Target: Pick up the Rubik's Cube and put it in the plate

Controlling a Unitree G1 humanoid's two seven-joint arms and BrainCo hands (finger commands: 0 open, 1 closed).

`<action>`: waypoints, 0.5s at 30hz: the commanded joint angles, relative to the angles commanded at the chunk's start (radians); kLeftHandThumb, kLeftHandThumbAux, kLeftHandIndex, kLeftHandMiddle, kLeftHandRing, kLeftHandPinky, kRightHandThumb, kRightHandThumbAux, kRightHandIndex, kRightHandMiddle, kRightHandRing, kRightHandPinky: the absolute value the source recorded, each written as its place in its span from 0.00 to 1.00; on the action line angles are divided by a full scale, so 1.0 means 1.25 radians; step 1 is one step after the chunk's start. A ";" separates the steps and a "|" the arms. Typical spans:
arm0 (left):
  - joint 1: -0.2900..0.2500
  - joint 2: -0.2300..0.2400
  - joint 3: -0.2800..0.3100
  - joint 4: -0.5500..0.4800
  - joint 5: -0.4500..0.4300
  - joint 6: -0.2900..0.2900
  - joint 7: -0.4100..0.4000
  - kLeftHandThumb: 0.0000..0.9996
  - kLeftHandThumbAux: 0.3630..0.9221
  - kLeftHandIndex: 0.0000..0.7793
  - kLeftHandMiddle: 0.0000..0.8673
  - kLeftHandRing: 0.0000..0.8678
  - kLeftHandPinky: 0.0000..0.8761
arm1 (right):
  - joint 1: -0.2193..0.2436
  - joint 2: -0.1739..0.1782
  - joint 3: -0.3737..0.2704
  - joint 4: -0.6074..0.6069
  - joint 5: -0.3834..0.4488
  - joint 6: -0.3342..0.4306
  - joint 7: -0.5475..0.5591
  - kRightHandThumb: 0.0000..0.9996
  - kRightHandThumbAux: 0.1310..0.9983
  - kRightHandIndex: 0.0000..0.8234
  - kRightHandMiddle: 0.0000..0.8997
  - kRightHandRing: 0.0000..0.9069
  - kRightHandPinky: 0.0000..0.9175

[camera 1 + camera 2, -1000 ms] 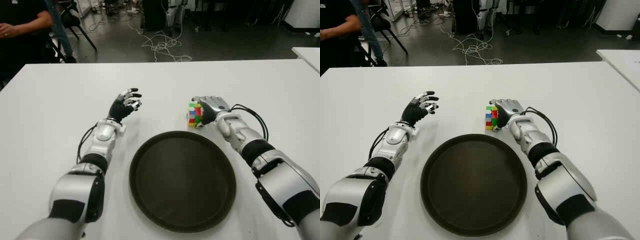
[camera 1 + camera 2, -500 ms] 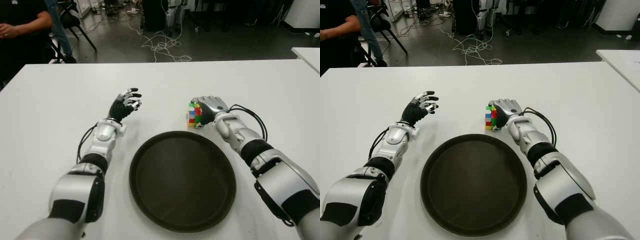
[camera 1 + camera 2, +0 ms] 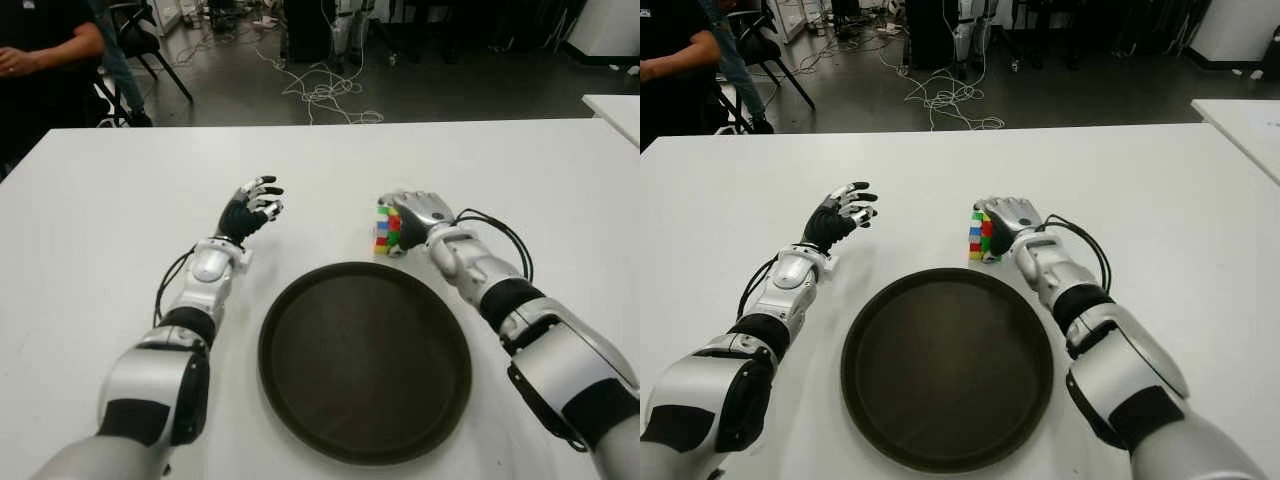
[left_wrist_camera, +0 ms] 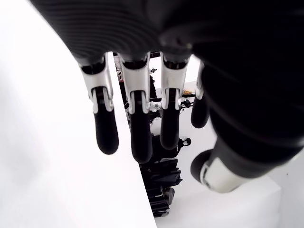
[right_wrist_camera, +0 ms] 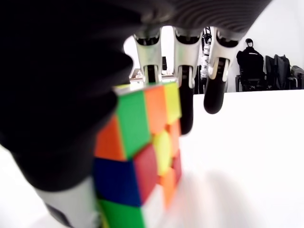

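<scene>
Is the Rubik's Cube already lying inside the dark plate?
No, the Rubik's Cube is beyond the plate's far rim, against the right hand.

Both eye views look forward and down over the table (image 3: 120,190), sharing it; wrist views sit close behind each hand's fingers.

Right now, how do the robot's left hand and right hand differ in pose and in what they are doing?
The right hand is open around the Rubik's Cube beyond the plate; the left hand holds nothing. The right hand's fingers reach past the cube's far side, while the left hand's fingers are spread. Both sit over the white table, beyond the plate's far rim.
</scene>
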 joint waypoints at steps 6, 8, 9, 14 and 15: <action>0.001 0.001 -0.002 0.000 0.002 -0.002 0.002 0.20 0.69 0.25 0.33 0.37 0.42 | 0.008 0.004 -0.004 -0.004 0.004 0.003 -0.087 0.67 0.70 0.50 0.59 0.59 0.56; 0.001 0.001 -0.002 -0.001 0.002 -0.001 0.003 0.19 0.69 0.25 0.33 0.38 0.42 | 0.011 0.006 -0.009 -0.004 0.008 0.003 -0.118 0.68 0.70 0.50 0.58 0.58 0.55; 0.001 0.001 -0.002 -0.001 0.002 -0.001 0.003 0.19 0.70 0.25 0.33 0.38 0.42 | 0.012 0.007 -0.011 -0.004 0.010 0.003 -0.129 0.68 0.70 0.51 0.58 0.58 0.54; 0.001 0.001 -0.002 -0.001 0.002 -0.002 0.005 0.18 0.71 0.26 0.33 0.38 0.44 | 0.016 0.011 -0.025 -0.007 0.021 0.005 -0.168 0.69 0.70 0.51 0.57 0.58 0.54; 0.001 0.001 -0.002 -0.001 0.002 -0.002 0.004 0.18 0.71 0.26 0.33 0.39 0.44 | 0.017 0.013 -0.030 -0.006 0.025 0.005 -0.175 0.69 0.70 0.51 0.57 0.58 0.54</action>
